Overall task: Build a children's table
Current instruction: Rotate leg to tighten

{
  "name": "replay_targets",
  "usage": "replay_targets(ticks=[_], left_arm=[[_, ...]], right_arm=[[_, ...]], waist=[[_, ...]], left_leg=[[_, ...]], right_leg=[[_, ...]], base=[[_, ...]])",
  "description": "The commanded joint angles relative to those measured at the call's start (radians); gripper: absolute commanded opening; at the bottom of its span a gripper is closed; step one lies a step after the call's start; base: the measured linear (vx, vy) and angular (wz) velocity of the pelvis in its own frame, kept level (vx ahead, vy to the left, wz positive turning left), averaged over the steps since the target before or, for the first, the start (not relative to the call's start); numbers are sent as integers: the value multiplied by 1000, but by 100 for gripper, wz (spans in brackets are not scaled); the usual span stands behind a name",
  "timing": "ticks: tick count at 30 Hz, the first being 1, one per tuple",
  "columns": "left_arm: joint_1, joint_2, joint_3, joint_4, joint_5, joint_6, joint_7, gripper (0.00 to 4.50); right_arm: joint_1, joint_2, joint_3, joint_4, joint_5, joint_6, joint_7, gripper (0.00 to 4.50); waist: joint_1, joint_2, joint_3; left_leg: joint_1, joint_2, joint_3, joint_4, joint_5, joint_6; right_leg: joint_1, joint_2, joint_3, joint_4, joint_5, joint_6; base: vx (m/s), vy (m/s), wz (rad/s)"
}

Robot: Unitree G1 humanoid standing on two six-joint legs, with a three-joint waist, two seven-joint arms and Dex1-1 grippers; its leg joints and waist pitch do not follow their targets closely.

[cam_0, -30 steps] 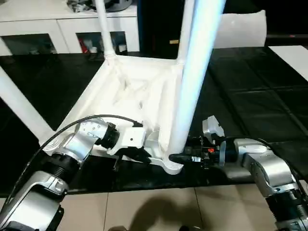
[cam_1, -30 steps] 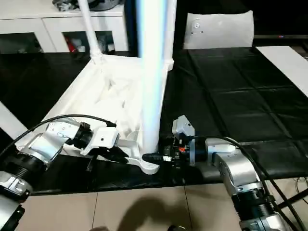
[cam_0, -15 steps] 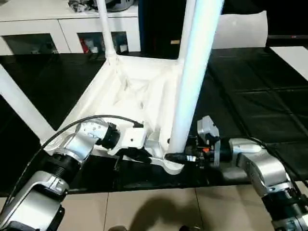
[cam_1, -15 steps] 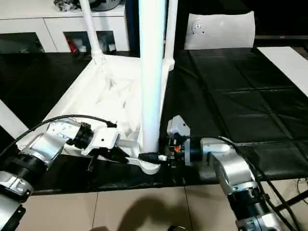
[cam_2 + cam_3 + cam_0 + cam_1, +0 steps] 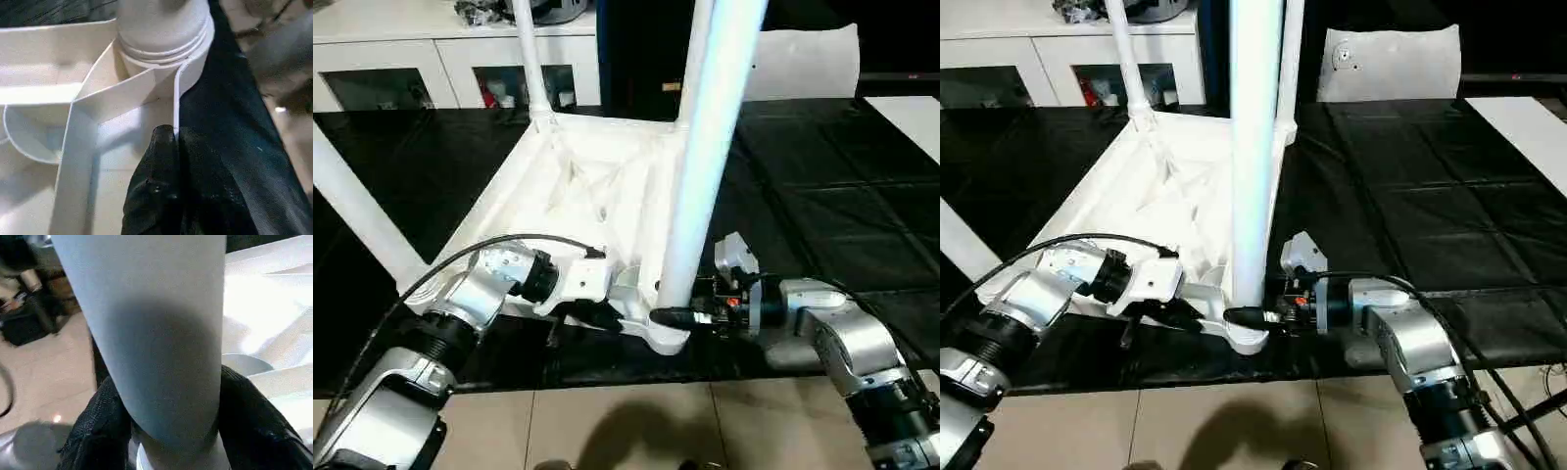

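The children's table top (image 5: 587, 186) lies upside down on the black work surface, ribs facing up. Its legs stand in the corner sockets: one far left (image 5: 530, 59), one slanting at the left (image 5: 357, 211), and a thick near leg (image 5: 700, 176) in the front corner socket (image 5: 666, 338). My right gripper (image 5: 671, 315) is closed around the base of that near leg; in the right wrist view its fingers (image 5: 102, 426) press both sides of the leg (image 5: 156, 333). My left gripper (image 5: 597, 315) is shut on the top's thin rim (image 5: 175, 93) beside the same socket.
A white cabinet (image 5: 440, 59) runs along the back. A flat white panel with a round mark (image 5: 1391, 61) stands at the back right, and a white strip (image 5: 911, 108) lies at the far right. The work surface's front edge and tiled floor (image 5: 607, 421) lie just below my arms.
My right gripper has shifted left to the near leg's base and its fingers have narrowed onto it. The left gripper has stayed on the rim.
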Motion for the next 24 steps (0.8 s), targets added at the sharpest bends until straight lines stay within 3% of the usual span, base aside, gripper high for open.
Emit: replay_targets(ticks=[1, 2, 4, 5, 7, 8, 9, 11, 12, 14, 15, 16, 17, 19, 20, 21, 24], left_arm=[[-33, -63, 21, 9, 21, 93, 154, 0], [-37, -77, 25, 9, 23, 116, 180, 0], [-52, -125, 43, 16, 29, 185, 271, 0], [-61, -153, 55, 23, 30, 223, 322, 0], [-84, -211, 83, 45, 33, 286, 437, 0], [-95, -234, 96, 61, 33, 301, 486, 0], [-116, -282, 125, 80, 35, 336, 586, 0], [-122, -295, 135, 83, 37, 347, 615, 0], [-132, -313, 153, 88, 37, 358, 662, 0], [-138, -320, 162, 85, 45, 355, 692, 0], [-138, -321, 164, 83, 48, 358, 697, 0], [-137, -322, 165, 80, 50, 362, 697, 0], [-132, -318, 162, 73, 51, 356, 688, 0], [-108, -294, 143, 44, 54, 333, 636, 0], [-106, -292, 142, 42, 53, 331, 631, 0], [-99, -286, 138, 35, 52, 326, 616, 0], [-63, -236, 120, -5, 48, 325, 543, 0]], right_arm=[[-14, 68, 14, 7, -8, 26, -111, 202], [-17, 84, 12, 17, -20, 30, -145, 202], [-30, 136, 4, 48, -53, 32, -250, 202], [-38, 166, -3, 66, -67, 32, -306, 202], [-62, 236, -27, 104, -87, 51, -436, 201], [-77, 264, -39, 125, -99, 58, -497, 201], [-122, 329, -78, 190, -125, 72, -648, 201], [-135, 348, -91, 208, -134, 77, -693, 201], [-167, 370, -103, 248, -153, 69, -758, 201], [-186, 382, -101, 270, -168, 34, -766, 201], [-189, 386, -102, 274, -173, 24, -766, 236], [-189, 388, -102, 275, -178, 16, -767, 236], [-186, 388, -106, 270, -176, 5, -762, 269], [-169, 374, -114, 247, -171, -27, -736, 275], [-168, 372, -115, 246, -171, -31, -735, 284], [-165, 368, -119, 242, -170, -41, -731, 284], [-119, 293, -104, 192, -169, -97, -637, 319]], waist=[[-10, -12, -63], [-14, -14, -62], [-24, -5, -58], [-34, -8, -56], [-61, -4, -57], [-65, -2, -59], [-80, 3, -59], [-98, 9, -61], [-108, 12, -62], [-118, 8, -64], [-118, 7, -66], [-118, 3, -68], [-114, 2, -71], [-108, 4, -75], [-108, 2, -75], [-106, 2, -80], [-96, 10, -82]], left_leg=[[-11, -11, 15, -67, -148, 47], [-11, -14, 16, -66, -151, 46], [-10, -15, 16, -64, -174, 44], [-11, -21, 13, -60, -200, 40], [-11, -26, 11, -55, -221, 47], [-8, -25, 8, -55, -230, 52], [-15, -23, 5, -57, -232, 65], [-18, -14, -6, -62, -250, 60], [-12, -15, -6, -62, -255, 68], [-15, -18, -6, -63, -245, 79], [-16, -18, -4, -63, -223, 90], [-19, -17, -4, -64, -204, 95], [-24, -15, -3, -65, -164, 106], [-26, -10, -3, -63, -103, 124], [-27, -10, -2, -63, -101, 128], [-32, -11, -3, -61, -68, 135], [-33, -8, -2, -54, -7, 163]], right_leg=[[61, -46, 37, -91, -527, -22], [62, -44, 34, -93, -541, -11], [57, -43, 28, -101, -573, 4], [60, -39, 14, -111, -603, 24], [61, -36, -3, -126, -618, 49], [63, -38, -7, -129, -616, 52], [72, -38, -12, -132, -586, 49], [80, -41, -21, -132, -546, 38], [78, -43, -19, -132, -522, 26], [79, -44, -13, -128, -493, 1], [79, -47, -4, -121, -471, -17], [80, -49, 1, -117, -453, -28], [83, -50, 10, -105, -407, -51], [82, -51, 22, -85, -336, -96], [81, -51, 24, -85, -336, -101], [87, -53, 27, -74, -298, -114], [86, -52, 33, -56, -184, -154]], base=[[0, 0, 0], [0, 0, 0], [0, 0, 0], [0, 0, 0], [0, 0, 0], [0, 0, 0], [0, 0, 0], [0, 0, 0], [0, 0, 0], [0, 0, 0], [0, 0, 0], [0, 0, 0], [0, 0, 0], [0, 0, 0], [0, 0, 0], [0, 0, 0], [0, 0, 0]])
